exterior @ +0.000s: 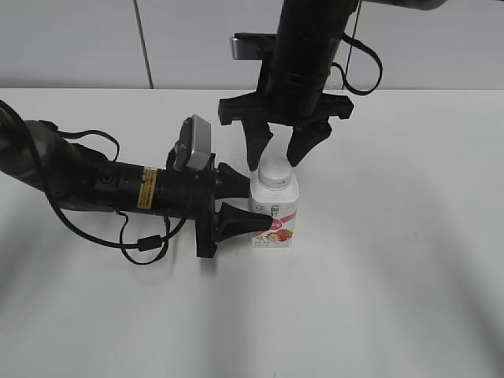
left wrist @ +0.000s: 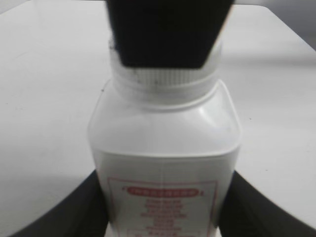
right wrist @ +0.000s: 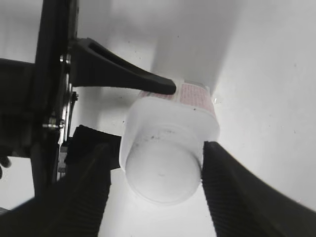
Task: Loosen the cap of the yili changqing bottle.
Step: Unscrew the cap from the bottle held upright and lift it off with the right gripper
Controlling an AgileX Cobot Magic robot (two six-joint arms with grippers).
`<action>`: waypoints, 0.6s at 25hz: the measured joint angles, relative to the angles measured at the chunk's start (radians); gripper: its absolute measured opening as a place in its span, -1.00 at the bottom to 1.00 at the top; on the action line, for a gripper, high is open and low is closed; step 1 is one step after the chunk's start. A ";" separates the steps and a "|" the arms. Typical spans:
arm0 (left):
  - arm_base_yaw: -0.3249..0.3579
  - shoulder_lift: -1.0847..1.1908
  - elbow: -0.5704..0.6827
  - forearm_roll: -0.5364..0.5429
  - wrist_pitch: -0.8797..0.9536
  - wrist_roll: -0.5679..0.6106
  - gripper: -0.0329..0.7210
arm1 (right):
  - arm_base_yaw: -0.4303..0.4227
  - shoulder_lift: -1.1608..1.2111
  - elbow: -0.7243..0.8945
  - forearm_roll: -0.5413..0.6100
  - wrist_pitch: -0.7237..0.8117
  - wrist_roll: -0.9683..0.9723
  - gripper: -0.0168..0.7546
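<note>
The bottle [exterior: 273, 214] stands upright on the table [exterior: 394, 276], pinched at its body by the left end effector [exterior: 248, 206]. The right end effector [exterior: 279, 153] is spread astride the cap [exterior: 275, 172] (not yet gripping); centre it, close squarely, then twist.

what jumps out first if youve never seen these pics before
The small squarish white plastic bottle with a pink-red label stands upright mid-table, its body clamped from the left by the black left gripper. Directly above, the black right gripper hangs over it, fingers straddling the round white screw cap; whether they actually touch it is hard to tell.
</note>
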 joint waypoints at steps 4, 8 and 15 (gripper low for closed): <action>0.000 0.000 0.000 0.000 0.000 0.000 0.11 | 0.000 0.000 -0.011 -0.007 0.000 -0.002 0.26; 0.000 0.000 0.000 0.000 0.000 0.000 0.11 | 0.000 0.000 -0.010 -0.012 -0.001 -0.002 0.26; 0.000 0.000 0.000 0.000 0.000 0.000 0.11 | 0.000 0.000 0.013 -0.021 -0.002 -0.002 0.26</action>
